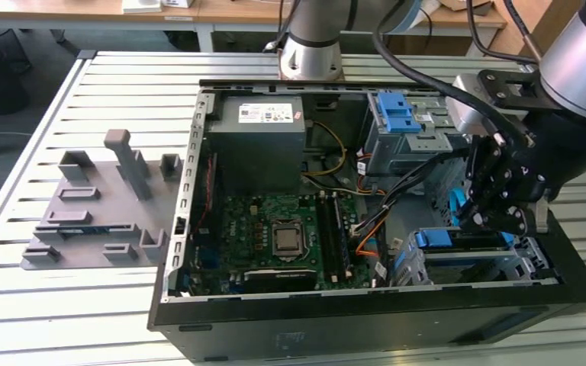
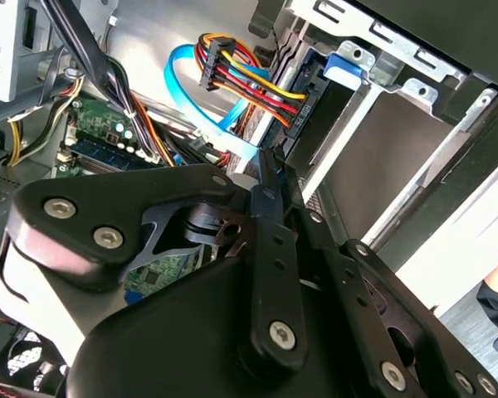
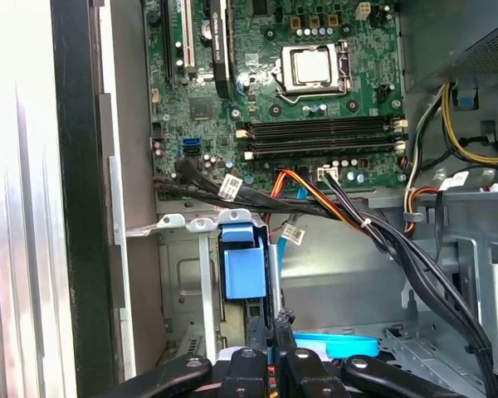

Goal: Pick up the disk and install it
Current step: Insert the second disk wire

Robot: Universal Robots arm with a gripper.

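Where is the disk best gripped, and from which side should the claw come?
Probably by its blue bracket, coming straight down through the open side of the case. The disk seems to stand on edge between metal walls, so only its top and the bracket's edge look reachable.

An open computer case [image 1: 375, 320] lies on the worktop [image 1: 120, 305], with a fixture plate [image 1: 94, 213] beside it on the exterior view's left. Inside the case, the motherboard [image 1: 272, 236] sits toward that left with the power supply [image 1: 257, 141] behind it. The drive cages [image 1: 415, 130] stand on the exterior view's right, where the gripper [image 1: 497, 217] hangs over the nearer bay [image 1: 466, 255]
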